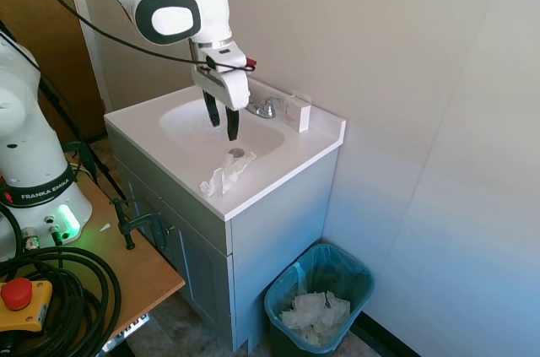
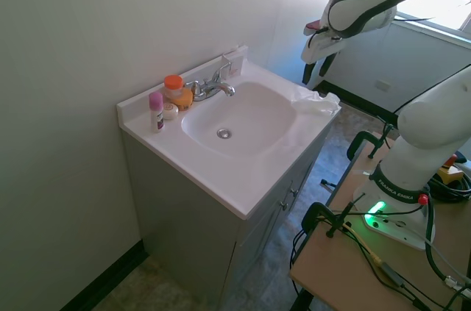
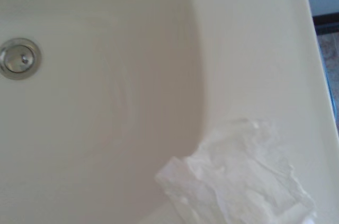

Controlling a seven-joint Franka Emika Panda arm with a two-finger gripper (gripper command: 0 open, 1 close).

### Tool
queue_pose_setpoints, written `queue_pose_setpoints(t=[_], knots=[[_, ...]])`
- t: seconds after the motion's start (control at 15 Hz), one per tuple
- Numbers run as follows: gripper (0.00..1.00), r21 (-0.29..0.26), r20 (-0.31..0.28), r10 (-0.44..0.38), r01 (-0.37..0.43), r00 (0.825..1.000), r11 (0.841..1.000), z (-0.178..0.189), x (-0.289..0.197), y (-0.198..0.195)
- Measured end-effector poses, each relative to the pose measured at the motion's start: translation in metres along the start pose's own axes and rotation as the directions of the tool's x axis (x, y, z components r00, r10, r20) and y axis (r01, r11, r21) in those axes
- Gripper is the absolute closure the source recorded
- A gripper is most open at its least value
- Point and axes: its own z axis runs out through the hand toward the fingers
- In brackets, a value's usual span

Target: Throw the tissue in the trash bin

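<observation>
A small crumpled wad of thin white paper tissue [image 1: 226,175] lies on the white sink counter's front rim, one ragged edge reaching over the lip of the basin — loose and free of any grip. The small teal-green rectangular plastic trash bin [image 1: 319,302] stands upright on the floor beside the cabinet — its clear-lined inside holds white crumpled paper.
</observation>
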Motion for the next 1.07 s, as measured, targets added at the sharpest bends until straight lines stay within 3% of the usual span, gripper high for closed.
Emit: queue_pose_setpoints(t=[0.47,0.53,1.07], knots=[[0.0,-0.1,0.09,0.006,0.003,0.996,0.995,0.079,0.011,0.022],[1.0,-0.109,0.098,0.011,0.0,0.995,0.994,0.086,0.015,0.023],[1.0,-0.114,0.107,0.017,-0.005,0.994,0.994,0.096,0.027,0.023]])
